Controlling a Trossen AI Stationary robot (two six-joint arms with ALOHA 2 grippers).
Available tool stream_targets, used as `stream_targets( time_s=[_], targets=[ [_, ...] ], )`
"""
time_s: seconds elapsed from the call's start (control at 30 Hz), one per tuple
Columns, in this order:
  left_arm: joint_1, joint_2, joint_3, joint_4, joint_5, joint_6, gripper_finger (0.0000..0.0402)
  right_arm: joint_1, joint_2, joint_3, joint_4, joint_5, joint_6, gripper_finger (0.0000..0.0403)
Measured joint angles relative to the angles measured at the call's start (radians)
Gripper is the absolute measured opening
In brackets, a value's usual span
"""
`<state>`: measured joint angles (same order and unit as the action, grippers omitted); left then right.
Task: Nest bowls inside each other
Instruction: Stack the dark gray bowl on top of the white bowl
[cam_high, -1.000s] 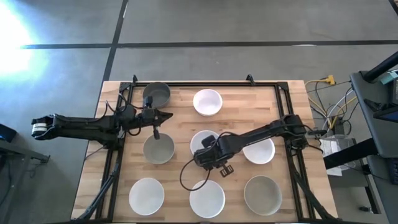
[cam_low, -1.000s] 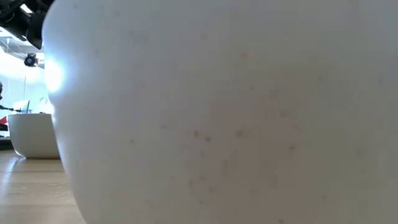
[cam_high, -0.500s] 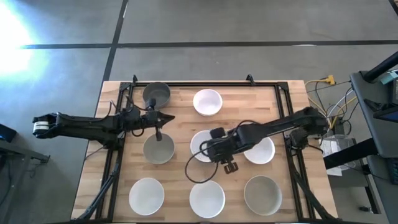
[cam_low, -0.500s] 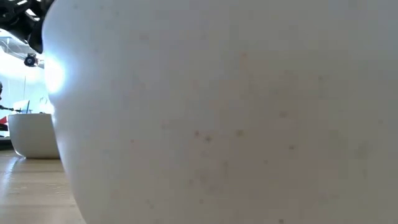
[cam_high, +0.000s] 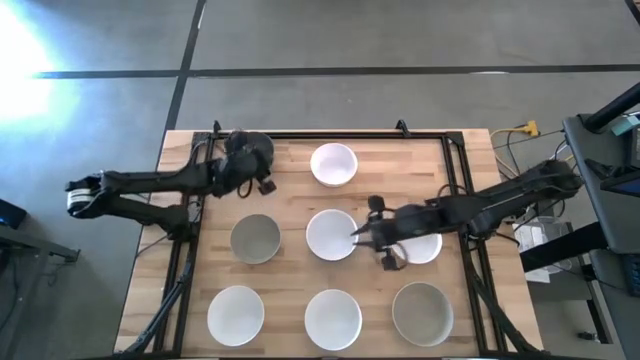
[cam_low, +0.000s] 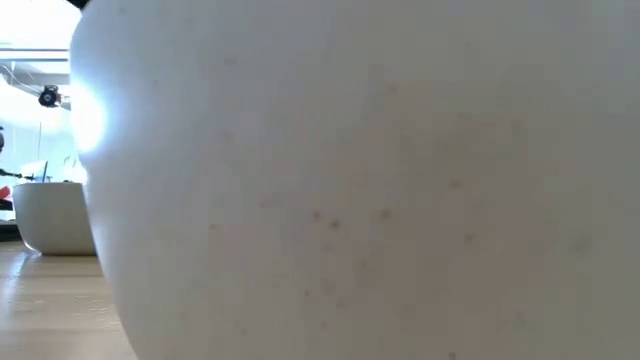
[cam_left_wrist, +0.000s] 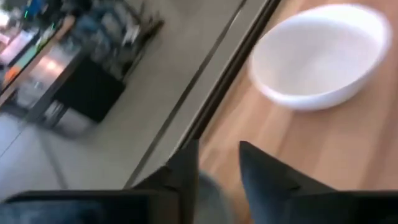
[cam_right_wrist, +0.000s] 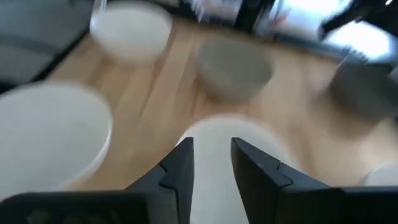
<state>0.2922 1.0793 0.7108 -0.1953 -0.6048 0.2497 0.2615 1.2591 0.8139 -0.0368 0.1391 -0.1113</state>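
Note:
Several bowls stand on the wooden table, none nested: white ones at far middle (cam_high: 333, 163), centre (cam_high: 330, 236), right (cam_high: 425, 246), near left (cam_high: 236, 312) and near middle (cam_high: 332, 318); grey ones at far left (cam_high: 246, 148), middle left (cam_high: 255, 238) and near right (cam_high: 422, 312). No black bowl shows. My left gripper (cam_high: 258, 165) (cam_left_wrist: 217, 149) hangs over the far-left grey bowl, fingers narrowly open, a grey blur between them. My right gripper (cam_high: 360, 232) (cam_right_wrist: 211, 146) points left over the centre bowl's (cam_right_wrist: 230, 155) right rim, narrowly open.
A black rail frame (cam_high: 330, 135) runs along the table's edges. In the low view the near-middle white bowl (cam_low: 380, 180) fills almost the whole picture, and a grey bowl (cam_low: 50, 215) stands to its left. Cables and equipment (cam_high: 535, 190) lie beyond the table's right edge.
My left gripper has swung from over the middle-left grey bowl toward the far edge, to the far-left grey bowl. My right arm has drawn back toward the table's right, its gripper passing from the centre bowl's near-right side to its right rim. No bowl has moved.

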Motion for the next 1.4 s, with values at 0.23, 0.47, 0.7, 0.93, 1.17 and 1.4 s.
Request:
stream_targets(
  time_s=[0.23,0.47,0.7,0.93,1.17,1.4],
  targets=[
    [0.206,0.122,0.128,-0.180,0.031,-0.010,0.0237,0.000,-0.140,-0.237,0.444,0.023,-0.093,0.0090],
    [0.470,0.277,0.200,-0.281,0.536,-0.077,0.0258,0.000,-0.183,-0.327,0.579,0.022,-0.112,0.0086],
    [0.532,0.420,0.222,-0.356,0.549,-0.071,0.0258,0.000,-0.183,-0.330,0.572,0.022,-0.108,0.0084],
    [0.517,0.514,0.224,-0.364,0.591,-0.055,0.0258,0.000,-0.183,-0.330,0.567,0.022,-0.117,0.0084],
    [0.518,0.517,0.238,-0.369,0.593,-0.034,0.0258,0.000,-0.183,-0.330,0.565,0.022,-0.117,0.0082],
    [0.501,0.387,0.264,-0.373,0.607,-0.061,0.0258,0.000,-0.183,-0.330,0.565,0.021,-0.118,0.0077]
  ],
)
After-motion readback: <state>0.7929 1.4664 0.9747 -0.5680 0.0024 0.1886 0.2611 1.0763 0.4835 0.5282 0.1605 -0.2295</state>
